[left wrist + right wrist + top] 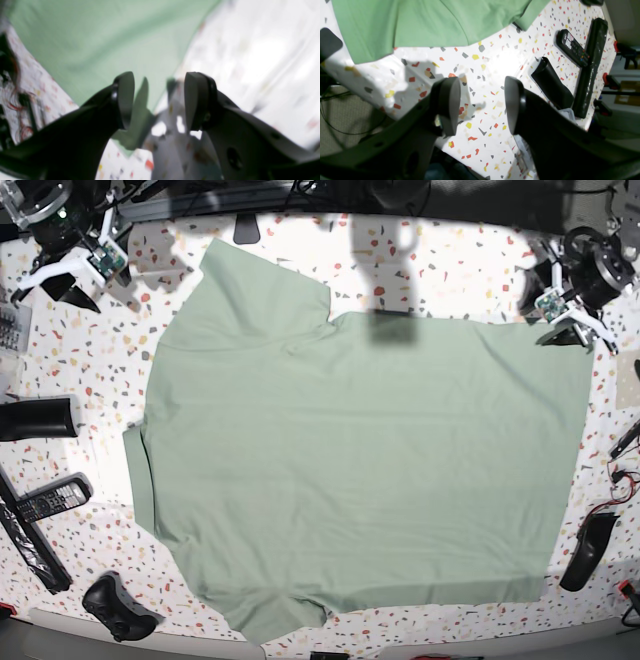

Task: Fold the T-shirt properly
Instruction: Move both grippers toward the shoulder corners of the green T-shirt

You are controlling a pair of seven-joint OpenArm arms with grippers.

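Since it lies spread flat and unfolded over the middle of the base view, the T-shirt [360,460] looks like thin, light, floppy cloth that will sag and drag when lifted, not slide as one piece. At the upper left of that frame the right gripper [75,275] hangs over the speckled table [450,260], apart from the cloth near a sleeve; its wrist view shows its fingers [448,105] spread, with nothing between them. Across the frame, at the upper right, the left gripper [565,315] sits just beside the shirt's hem corner, its fingers [125,100] likewise spread and empty, green cloth beneath them. I judge that pinching edges or corners gives the best hold: sleeve seam and shoulder on the left, hem corners on the right, both layers together so the fabric does not peel apart.
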